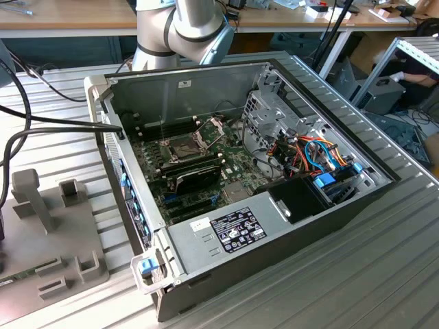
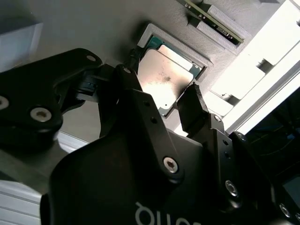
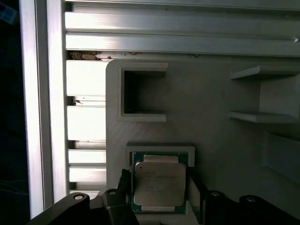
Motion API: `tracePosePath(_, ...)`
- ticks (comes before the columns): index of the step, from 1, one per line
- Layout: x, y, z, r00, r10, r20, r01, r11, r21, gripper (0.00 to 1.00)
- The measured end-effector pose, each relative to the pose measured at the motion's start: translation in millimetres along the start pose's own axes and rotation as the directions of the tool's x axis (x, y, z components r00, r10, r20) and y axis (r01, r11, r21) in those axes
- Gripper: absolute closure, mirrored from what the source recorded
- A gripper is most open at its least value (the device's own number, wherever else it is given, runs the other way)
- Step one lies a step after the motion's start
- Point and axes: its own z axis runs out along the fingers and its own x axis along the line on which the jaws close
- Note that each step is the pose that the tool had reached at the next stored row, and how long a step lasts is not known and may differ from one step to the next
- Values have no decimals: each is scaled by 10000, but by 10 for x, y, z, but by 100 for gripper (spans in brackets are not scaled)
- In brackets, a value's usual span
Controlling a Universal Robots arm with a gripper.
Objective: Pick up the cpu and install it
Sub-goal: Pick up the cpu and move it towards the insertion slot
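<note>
While seated in grey plastic fixture (image 3: 215, 154), square silver-topped cpu (image 3: 159, 183) is straddled by black gripper (image 2: 161, 82) — jaws spread | fixture (image 1: 48, 226) 8 o'clock of open metal case (image 1: 171, 92)

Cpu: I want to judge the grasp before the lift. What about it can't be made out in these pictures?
Second wrist view: one corner of the cpu lies behind a finger of the open gripper.
First wrist view: looking straight down, the gripper's height above it does not show.
Both wrist views: its underside faces into the grey holder.
Exterior view: the socket is too small to tell whether it is empty.
</note>
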Motion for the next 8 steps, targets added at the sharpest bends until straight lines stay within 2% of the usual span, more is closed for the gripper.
tracePosePath(8, 0, 1, 6, 10000, -71, 7, 71, 10000, -3, 40)
